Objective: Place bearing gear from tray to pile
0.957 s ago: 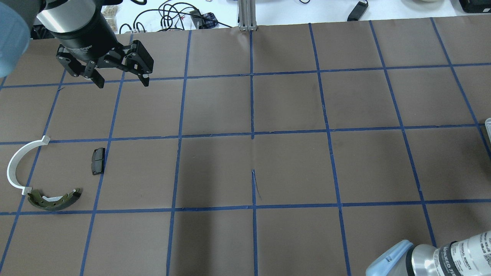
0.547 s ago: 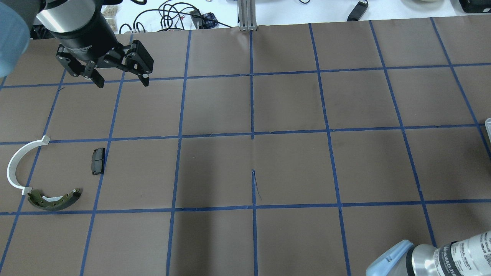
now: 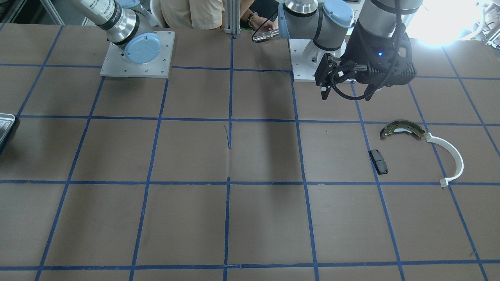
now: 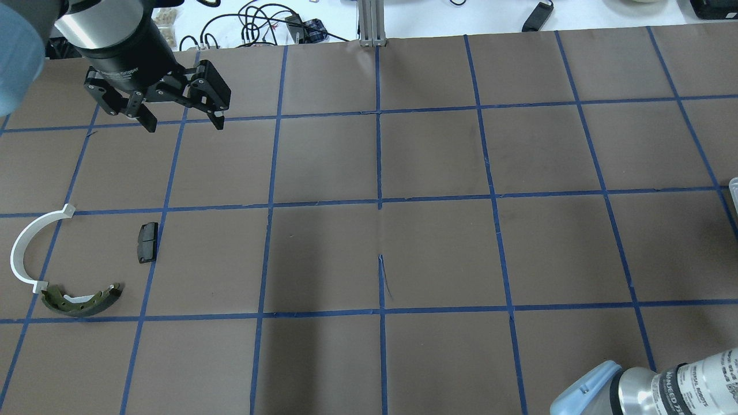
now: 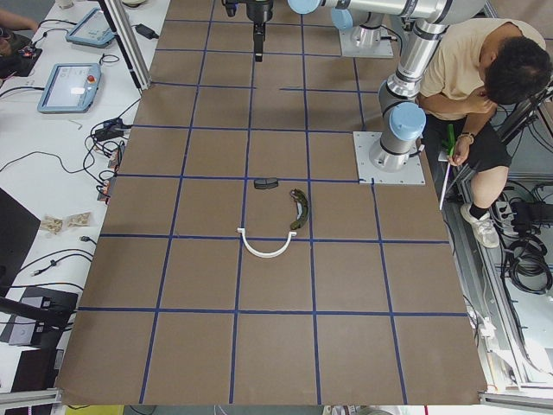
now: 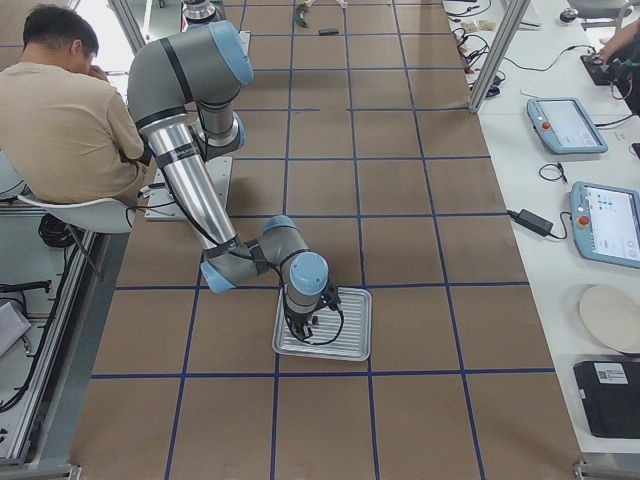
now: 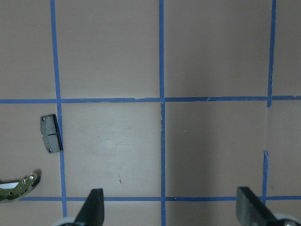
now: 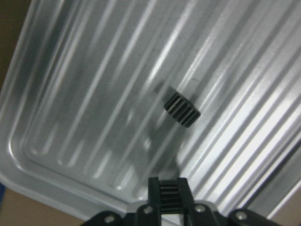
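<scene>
My right gripper (image 8: pixel 169 183) is pinched narrow on a small black toothed bearing gear (image 8: pixel 169 197), held between the fingertips over the shallow silvery ribbed metal tray (image 8: pixel 70 94) — whether it touches the ribs I cannot tell. A second black toothed gear (image 8: pixel 182 109) lies loose on the tray bottom, apart from the fingers. My left gripper (image 4: pixel 184 124) hangs spread wide and empty above the brown taped table (image 4: pixel 438 242), well apart from the pile: curved olive-metal brake shoe (image 4: pixel 81 301), white plastic arc (image 4: pixel 26 248), small black rectangular pad (image 4: pixel 147 242). Against the overhead view half a second ago, nothing has shifted — left gripper and pile parts sit where they were.
</scene>
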Available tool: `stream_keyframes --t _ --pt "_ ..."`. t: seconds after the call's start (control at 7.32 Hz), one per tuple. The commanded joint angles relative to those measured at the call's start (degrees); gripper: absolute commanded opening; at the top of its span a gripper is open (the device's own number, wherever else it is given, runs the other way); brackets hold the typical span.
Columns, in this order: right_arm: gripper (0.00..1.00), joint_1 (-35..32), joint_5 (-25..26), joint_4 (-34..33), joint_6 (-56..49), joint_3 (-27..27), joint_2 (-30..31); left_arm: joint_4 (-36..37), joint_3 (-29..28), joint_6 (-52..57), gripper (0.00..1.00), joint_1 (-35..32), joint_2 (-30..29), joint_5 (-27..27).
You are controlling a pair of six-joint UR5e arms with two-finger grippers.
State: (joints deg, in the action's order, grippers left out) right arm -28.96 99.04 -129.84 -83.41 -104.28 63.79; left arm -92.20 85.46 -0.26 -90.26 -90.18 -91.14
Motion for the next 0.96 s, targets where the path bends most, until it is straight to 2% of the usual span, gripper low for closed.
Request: stream_keyframes --t 0.0,0.14,0.41,0.55,0.82 --pt "0.0 -2.6 -2.9 10.9 11.1 -0.2 7.8 0.0 0.0 0.0 1.0 0.0 0.0 0.0" --pt "0.0 -7.8 -5.1 20.0 22.2 -0.6 12.8 0.0 0.0 0.0 1.0 0.0 0.0 0.0" --pt "0.0 -21.9 -10.1 28.7 43.2 -0.2 17.2 0.0 0.0 0.0 1.0 0.0 0.0 0.0" --pt "0.0 -28.5 -12.9 30.2 55.3 -0.6 19.9 0.0 0.0 0.0 1.0 0.0 0.0 0.0" --pt "0.0 -46.1 -17.2 29.2 83.3 -0.4 20.1 0.0 0.0 0.0 1.0 0.0 0.0 -0.1"
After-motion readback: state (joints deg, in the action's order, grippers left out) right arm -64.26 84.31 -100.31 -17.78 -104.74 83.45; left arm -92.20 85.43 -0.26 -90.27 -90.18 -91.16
